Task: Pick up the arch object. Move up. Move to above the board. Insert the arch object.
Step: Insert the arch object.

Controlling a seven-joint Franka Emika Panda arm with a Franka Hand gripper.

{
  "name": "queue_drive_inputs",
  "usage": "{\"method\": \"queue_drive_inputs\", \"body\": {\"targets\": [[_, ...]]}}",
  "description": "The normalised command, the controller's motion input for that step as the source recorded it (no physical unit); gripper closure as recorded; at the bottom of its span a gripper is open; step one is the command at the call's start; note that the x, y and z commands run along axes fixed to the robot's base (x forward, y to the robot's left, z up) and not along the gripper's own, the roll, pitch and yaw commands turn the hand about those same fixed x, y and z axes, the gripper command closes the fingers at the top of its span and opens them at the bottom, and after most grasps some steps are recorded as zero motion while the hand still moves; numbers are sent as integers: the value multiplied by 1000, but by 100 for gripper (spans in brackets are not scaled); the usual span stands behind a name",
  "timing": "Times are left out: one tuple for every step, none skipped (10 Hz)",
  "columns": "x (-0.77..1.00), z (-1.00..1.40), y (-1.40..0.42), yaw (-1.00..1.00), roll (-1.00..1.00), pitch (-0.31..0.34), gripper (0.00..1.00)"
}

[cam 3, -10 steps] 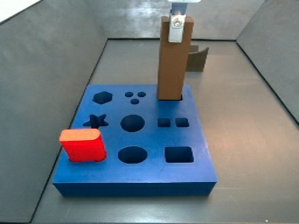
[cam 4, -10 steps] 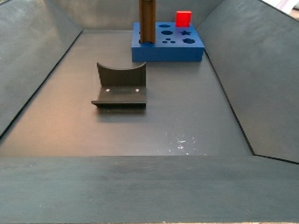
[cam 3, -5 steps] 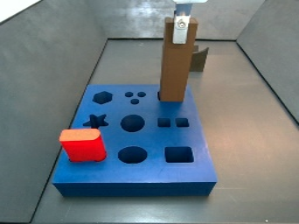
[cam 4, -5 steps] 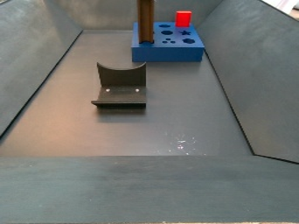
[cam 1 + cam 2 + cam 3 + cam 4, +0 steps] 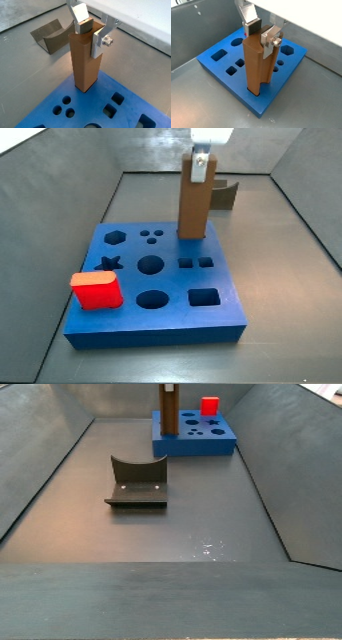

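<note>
Claw point(image 5: 91, 31) is closed on the top end of the arch object point(image 5: 87, 62), its silver fingers point(image 5: 100, 42) pressed against opposite faces, holding the bar upright over the far edge of the board point(image 5: 278, 92). In both wrist views the bar's lower end is already down inside one of the far cut-outs in the blue top.

Judging by its look, the bar is stiff, plain-sided wood, fairly light but long, so a grip this high may let the lower end swing; the smooth faces could slip between the pads.

Counted: one bar, one board, one red block point(image 5: 95, 290) standing at the board's near left corner, and one dark notched block point(image 5: 136, 481) lying on the surface well apart from the board.
</note>
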Motion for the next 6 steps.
{"method": "queue_drive_inputs", "body": {"targets": [[0, -751, -154, 0, 51, 0, 100], [0, -829, -140, 0, 60, -9, 100], [0, -806, -134, 0, 64, 0, 100], [0, -637, -109, 51, 67, 0, 100], [0, -146, 0, 0, 27, 0, 100], [0, 0, 0, 0, 0, 0, 100]]}}
